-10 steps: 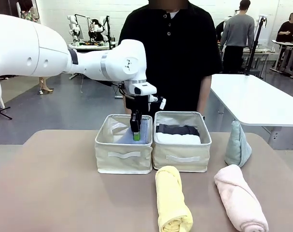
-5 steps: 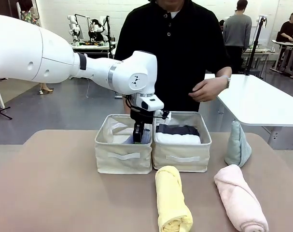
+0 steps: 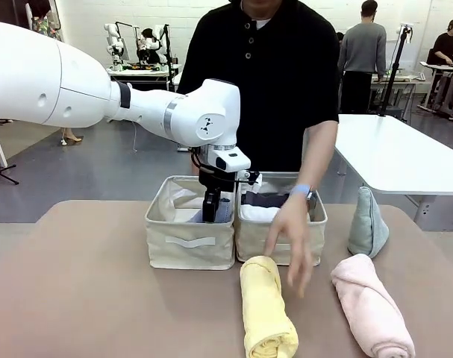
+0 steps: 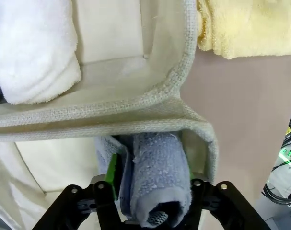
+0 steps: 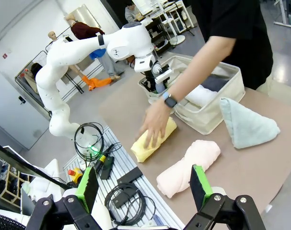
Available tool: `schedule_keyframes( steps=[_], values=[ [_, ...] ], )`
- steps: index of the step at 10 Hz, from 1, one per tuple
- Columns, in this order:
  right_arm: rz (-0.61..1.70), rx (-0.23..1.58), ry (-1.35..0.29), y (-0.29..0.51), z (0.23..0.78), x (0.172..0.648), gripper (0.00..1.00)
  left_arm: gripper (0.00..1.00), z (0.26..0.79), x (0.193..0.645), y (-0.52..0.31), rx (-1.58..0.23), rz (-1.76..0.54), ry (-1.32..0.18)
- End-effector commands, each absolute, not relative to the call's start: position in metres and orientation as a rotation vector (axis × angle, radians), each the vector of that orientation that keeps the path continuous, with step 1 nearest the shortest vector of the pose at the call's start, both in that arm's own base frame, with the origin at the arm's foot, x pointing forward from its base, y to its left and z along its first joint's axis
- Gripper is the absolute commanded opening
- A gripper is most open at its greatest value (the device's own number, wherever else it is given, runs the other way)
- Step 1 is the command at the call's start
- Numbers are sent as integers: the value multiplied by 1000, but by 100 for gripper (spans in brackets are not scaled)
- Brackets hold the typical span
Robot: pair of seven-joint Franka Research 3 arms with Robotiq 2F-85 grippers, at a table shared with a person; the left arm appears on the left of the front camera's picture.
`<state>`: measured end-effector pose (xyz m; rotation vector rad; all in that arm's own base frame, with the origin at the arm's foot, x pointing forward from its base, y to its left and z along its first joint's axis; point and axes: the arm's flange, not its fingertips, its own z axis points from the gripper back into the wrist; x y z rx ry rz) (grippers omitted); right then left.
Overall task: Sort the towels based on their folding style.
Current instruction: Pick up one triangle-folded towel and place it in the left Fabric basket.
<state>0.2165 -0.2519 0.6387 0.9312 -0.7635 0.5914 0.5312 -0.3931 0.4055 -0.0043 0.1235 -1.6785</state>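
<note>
My left gripper (image 3: pixel 211 210) reaches down into the left cream bin (image 3: pixel 189 242), shut on the folded lavender-blue towel (image 4: pixel 157 179), which fills the gap between its fingers (image 4: pixel 112 173). The right bin (image 3: pixel 250 240) holds the rolled white towel (image 4: pixel 35 52) and, behind it, the dark grey one (image 3: pixel 265 199). On the table in front lie the yellow roll (image 3: pixel 267 313) and the pale pink roll (image 3: pixel 372 313). A pale teal wedge (image 3: pixel 368 222) stands at the right. My right gripper (image 5: pixel 143 189) hangs open and high above the table's edge, holding nothing.
The person's hand (image 3: pixel 289 239) reaches down in front of the right bin, and in the right wrist view it rests on the yellow roll (image 5: pixel 147 146). Bare tabletop (image 3: pixel 77 298) spreads on the left. Cables and boxes (image 5: pixel 121 191) lie beside the table, below the right gripper.
My left gripper has sunk deeper into the left bin with the lavender-blue towel. The person's hand has come down past the right bin onto the yellow roll.
</note>
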Motion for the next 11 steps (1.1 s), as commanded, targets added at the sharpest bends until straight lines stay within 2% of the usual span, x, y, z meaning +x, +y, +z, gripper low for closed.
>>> schedule_keyframes(
  steps=[1, 4, 7, 8, 9, 11],
  values=[
    [601, 947, -789, -252, 642, 217, 100, 100, 401, 523, -385, -8, -1676, 115],
    [601, 947, -789, -252, 642, 217, 100, 100, 401, 525, -385, -13, -1670, 116],
    [601, 947, -789, -252, 642, 217, 100, 100, 415, 528, -383, -5, -1666, 54],
    [601, 947, -789, -252, 642, 217, 100, 100, 426, 529, -380, -10, -1667, 18],
    [601, 947, -789, -252, 642, 217, 100, 100, 449, 527, -372, -13, -1690, -82],
    [601, 947, -789, -252, 642, 217, 100, 100, 502, 517, -339, -73, -1657, -172]
  ],
)
